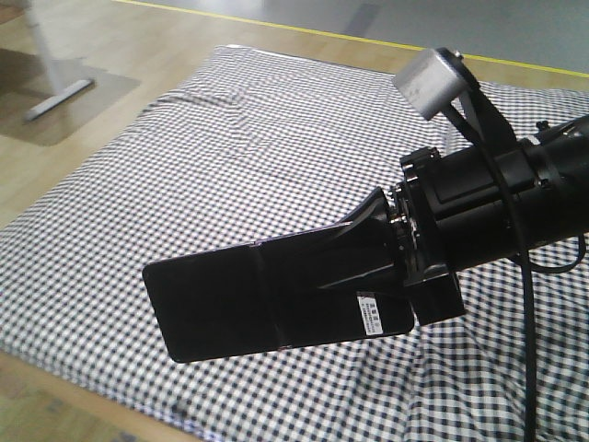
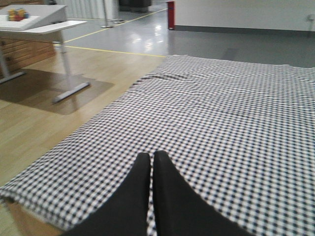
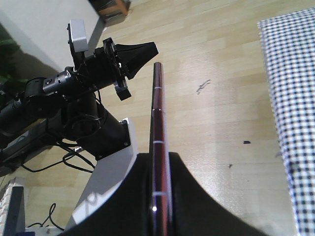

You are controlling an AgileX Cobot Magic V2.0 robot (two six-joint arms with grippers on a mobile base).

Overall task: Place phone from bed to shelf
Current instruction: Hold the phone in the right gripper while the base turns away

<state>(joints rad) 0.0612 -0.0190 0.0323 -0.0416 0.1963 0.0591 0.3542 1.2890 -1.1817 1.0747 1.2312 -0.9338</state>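
Note:
The phone (image 1: 248, 295) is a glossy black slab with a crease and a small white sticker. It hangs in the air over the checked bed (image 1: 230, 138), and my right gripper (image 1: 354, 249) is shut on its sticker end. In the right wrist view the phone (image 3: 157, 108) stands edge-on, pinkish, clamped between the two black fingers (image 3: 184, 196). My left gripper (image 2: 150, 158) is shut with nothing in it, over the floor short of the bed (image 2: 221, 113). The left gripper (image 3: 140, 51) also shows from the right wrist, out over the wooden floor. The shelf is out of view.
A white desk (image 2: 34, 24) with small coloured items stands on the wooden floor to the left of the bed; its metal foot (image 1: 60, 99) rests on a floor mat. The robot's white base (image 3: 108, 172) and cables sit below the left arm. The bed's corner (image 3: 290, 73) is at the right.

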